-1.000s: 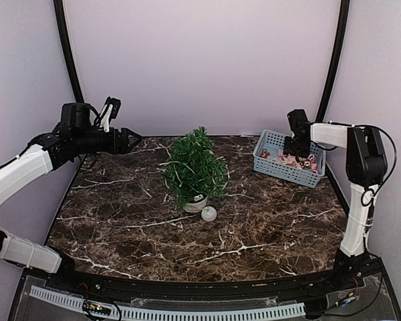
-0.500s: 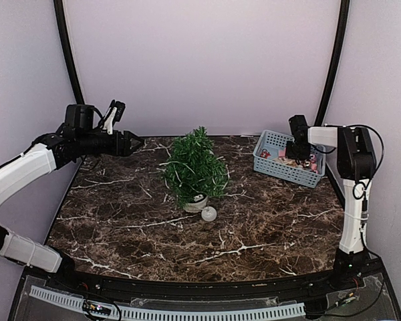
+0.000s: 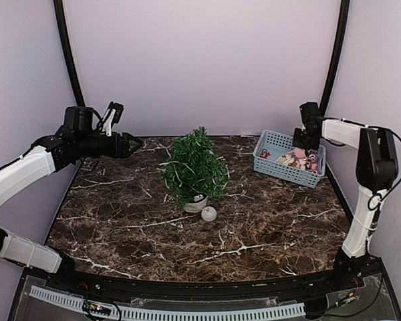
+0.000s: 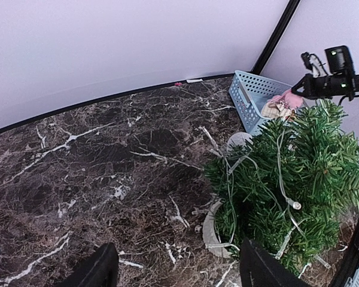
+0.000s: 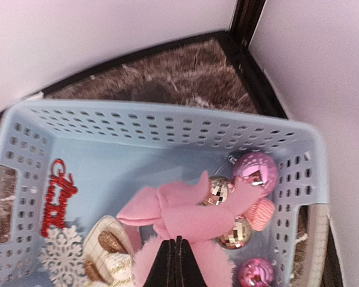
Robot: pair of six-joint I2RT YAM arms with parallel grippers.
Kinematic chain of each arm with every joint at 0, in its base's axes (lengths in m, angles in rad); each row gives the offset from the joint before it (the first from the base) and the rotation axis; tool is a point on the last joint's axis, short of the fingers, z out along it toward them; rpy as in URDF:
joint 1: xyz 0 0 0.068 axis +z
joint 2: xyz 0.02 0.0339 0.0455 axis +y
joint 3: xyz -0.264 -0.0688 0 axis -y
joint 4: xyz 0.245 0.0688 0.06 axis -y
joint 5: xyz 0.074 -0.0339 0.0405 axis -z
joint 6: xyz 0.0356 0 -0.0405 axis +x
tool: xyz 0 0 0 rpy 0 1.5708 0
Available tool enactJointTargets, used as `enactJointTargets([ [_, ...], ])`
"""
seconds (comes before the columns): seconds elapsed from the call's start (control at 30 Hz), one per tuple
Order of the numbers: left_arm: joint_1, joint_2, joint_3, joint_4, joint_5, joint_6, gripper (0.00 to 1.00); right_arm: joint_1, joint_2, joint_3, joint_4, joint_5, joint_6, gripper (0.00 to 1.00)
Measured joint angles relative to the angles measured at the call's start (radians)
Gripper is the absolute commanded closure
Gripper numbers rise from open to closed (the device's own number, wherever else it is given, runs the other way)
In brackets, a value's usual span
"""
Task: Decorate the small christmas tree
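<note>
Tabletop [image 3: 120, 221] in the top view has the small christmas tree [image 3: 195, 167] sitting mid-frame, with a white ball [image 3: 208, 214] just beside its pot. Left gripper [image 3: 130, 142] hangs at upper left, well apart from it. Right gripper [image 3: 306, 142] is over the blue basket [image 3: 271, 159] at upper right.

Left wrist view: fingers [image 4: 102, 269] spread apart, tree at lower right.

Right wrist view: fingers pressed together, clamped on a pink soft ornament [image 5: 185, 218] above the baubles [image 5: 255, 170].
</note>
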Motion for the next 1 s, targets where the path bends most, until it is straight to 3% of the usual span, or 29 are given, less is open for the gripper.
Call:
enactJointTargets([
  [0.27, 0.000, -0.026, -0.055, 0.065, 0.045, 0.002, 0.26, 0.013, -0.434, -0.219, 0.102, -0.129, -0.032, 1.00],
  [0.47, 0.000, -0.019, -0.071, 0.103, 0.137, 0.008, 0.26, 0.043, -0.575, -0.370, 0.119, -0.207, -0.046, 1.00],
  [0.67, -0.032, 0.017, -0.072, 0.124, 0.205, 0.022, 0.25, 0.069, -0.681, -0.507, 0.182, -0.378, -0.038, 1.00],
  [0.83, -0.116, 0.048, -0.072, 0.126, 0.257, 0.049, 0.23, 0.230, -0.797, -0.625, 0.345, -0.531, 0.016, 1.00],
  [1.0, -0.158, 0.100, -0.072, 0.126, 0.277, 0.053, 0.21, 0.446, -0.834, -0.760, 0.568, -0.579, 0.111, 1.00],
])
